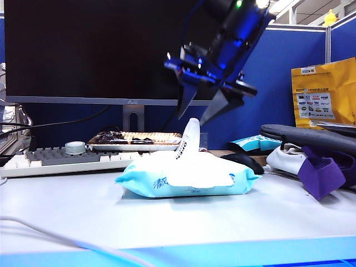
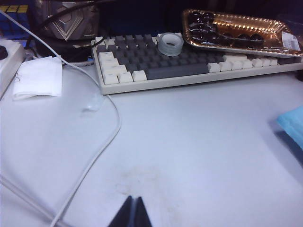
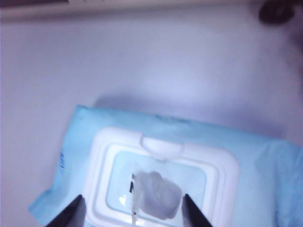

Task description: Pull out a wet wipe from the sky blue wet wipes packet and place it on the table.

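Observation:
The sky blue wet wipes packet [image 1: 183, 178] lies flat in the middle of the table [image 1: 83, 211]. Its white label flap [image 1: 189, 139] stands peeled upright. Under it, a crumpled white tuft of wet wipe [image 3: 158, 191] pokes out of the opening inside the white frame [image 3: 102, 161]. My right gripper [image 1: 201, 114] hangs open just above the flap; in the right wrist view its fingertips [image 3: 78, 203] straddle the tuft without touching it. My left gripper [image 2: 134, 202] is shut and empty, low over bare table [image 2: 199, 142], with a corner of the packet [image 2: 293, 123] off to one side.
A keyboard [image 1: 61, 158] with a tape roll [image 1: 75, 147] and a foil food tray [image 1: 136, 140] sit behind the packet, under a monitor [image 1: 94, 50]. A black mouse [image 1: 245, 161], a purple cloth [image 1: 322, 172] and bags crowd the right. Cables [image 2: 102, 142] and a white tissue [image 2: 40, 78] lie at the left.

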